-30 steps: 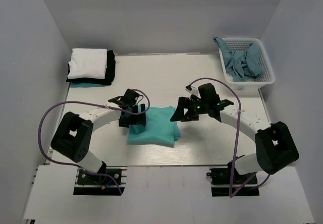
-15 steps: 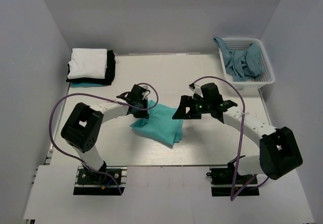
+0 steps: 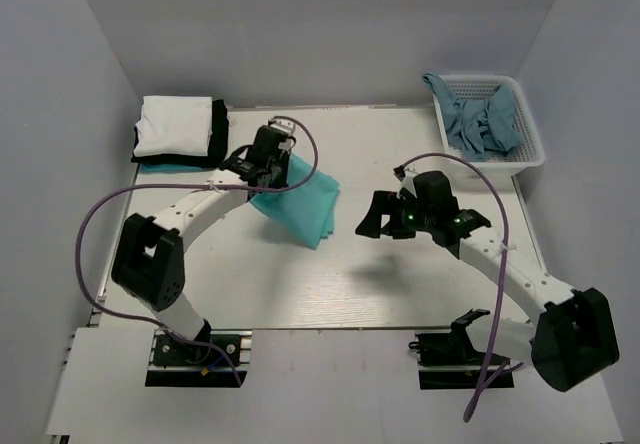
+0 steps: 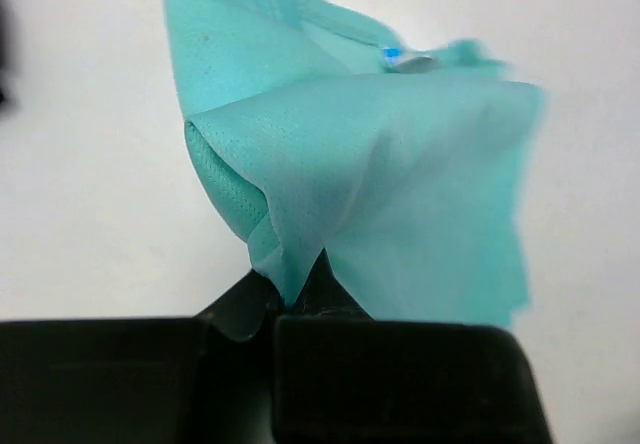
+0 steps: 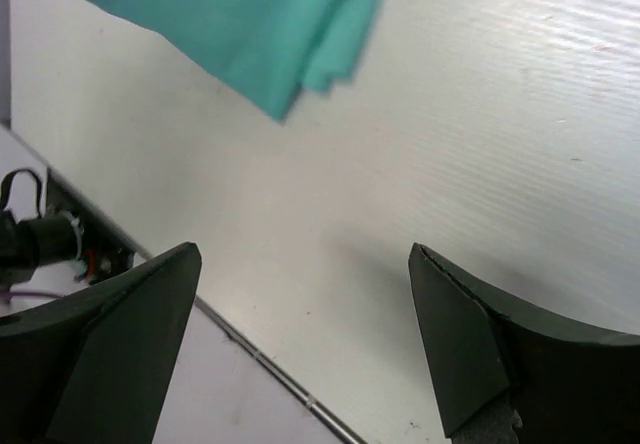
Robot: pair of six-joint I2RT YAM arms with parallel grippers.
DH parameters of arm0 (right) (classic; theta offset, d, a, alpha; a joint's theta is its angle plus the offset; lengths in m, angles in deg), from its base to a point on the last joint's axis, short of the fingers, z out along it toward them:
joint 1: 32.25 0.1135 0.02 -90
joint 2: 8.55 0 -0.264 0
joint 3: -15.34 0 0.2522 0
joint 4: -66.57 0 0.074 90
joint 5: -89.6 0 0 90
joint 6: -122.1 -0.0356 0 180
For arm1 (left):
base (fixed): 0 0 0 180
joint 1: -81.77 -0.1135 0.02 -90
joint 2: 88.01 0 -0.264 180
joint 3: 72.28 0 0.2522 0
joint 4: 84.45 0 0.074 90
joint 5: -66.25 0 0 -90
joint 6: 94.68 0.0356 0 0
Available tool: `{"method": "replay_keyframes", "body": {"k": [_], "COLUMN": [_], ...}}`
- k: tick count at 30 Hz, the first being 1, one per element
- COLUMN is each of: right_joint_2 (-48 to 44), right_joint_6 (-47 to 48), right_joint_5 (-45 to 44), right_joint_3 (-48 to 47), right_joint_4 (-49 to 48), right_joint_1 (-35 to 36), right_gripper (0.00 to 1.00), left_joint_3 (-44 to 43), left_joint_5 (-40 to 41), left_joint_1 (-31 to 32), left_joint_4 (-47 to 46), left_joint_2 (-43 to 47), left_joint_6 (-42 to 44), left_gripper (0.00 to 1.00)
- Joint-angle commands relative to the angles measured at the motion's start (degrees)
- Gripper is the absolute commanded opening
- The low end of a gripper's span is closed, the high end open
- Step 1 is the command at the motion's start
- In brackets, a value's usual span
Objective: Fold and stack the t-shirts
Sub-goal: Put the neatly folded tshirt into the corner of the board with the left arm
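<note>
Top external view: my left arm (image 3: 190,209) reached across the white worktop (image 3: 400,284) toward its far left. My left jaws were closed tight on one edge of the soft turquoise-green t-shirt (image 3: 300,199). The shirt was folded in layers and spread out to the right of the jaws, left of the worktop's centre. I could not tell whether its lower corner touched the worktop.

Left wrist view: cloth of the same shirt (image 4: 380,194) was pinched between my two dark fingers (image 4: 400,384) and bunched up from them. A small neck label (image 4: 400,59) showed near the top edge, slightly blurred.

Stack at the far left corner: a folded white t-shirt (image 3: 175,126) lay on top of a folded black t-shirt (image 3: 218,136), and a teal t-shirt (image 3: 160,167) showed beneath both. The held shirt was near this stack but apart from it.

Right arm (image 3: 500,259): my right jaws stood wide and empty over bare worktop right of centre, well apart from the shirt. In the right wrist view, the shirt's corner (image 5: 250,24) showed at the top edge.

At the far right corner, a white plastic lattice basket (image 3: 530,149) held crumpled grey-blue cloth (image 3: 480,124).
</note>
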Motion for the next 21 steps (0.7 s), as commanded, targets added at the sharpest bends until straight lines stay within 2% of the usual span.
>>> {"method": "replay_keyframes", "body": {"k": [1, 5, 11, 16, 21], "right_joint_2": [-5.3, -9.0, -9.9, -6.7, -2.7], "right_joint_6": [-1.0, -2.5, -1.5, -0.8, -0.7], "right_joint_5": [-9.3, -15.7, -20.1, -20.1, -20.1], "right_joint_3": [0.9, 0.5, -3.9, -9.1, -12.1], "right_joint_4": [2.2, 4.8, 8.9, 10.4, 11.4], "right_joint_1": [-0.2, -0.4, -0.5, -0.5, -0.7], "right_gripper": [0.9, 0.9, 0.9, 0.9, 0.9], "left_joint_3": [-4.6, -7.6, -10.2, -22.2, -35.7], "left_joint_5": [8.3, 12.0, 12.0, 10.8, 9.9], "left_joint_1": [-2.2, -4.9, -10.1, -15.1, -20.7], "left_joint_4": [-1.0, -1.8, -11.5, -11.8, -7.3], "left_joint_2": [6.3, 6.3, 5.6, -0.1, -8.3], "left_joint_6": [9.1, 14.2, 27.9, 31.8, 33.2], "left_gripper": [0.0, 0.0, 0.0, 0.0, 0.0]}}
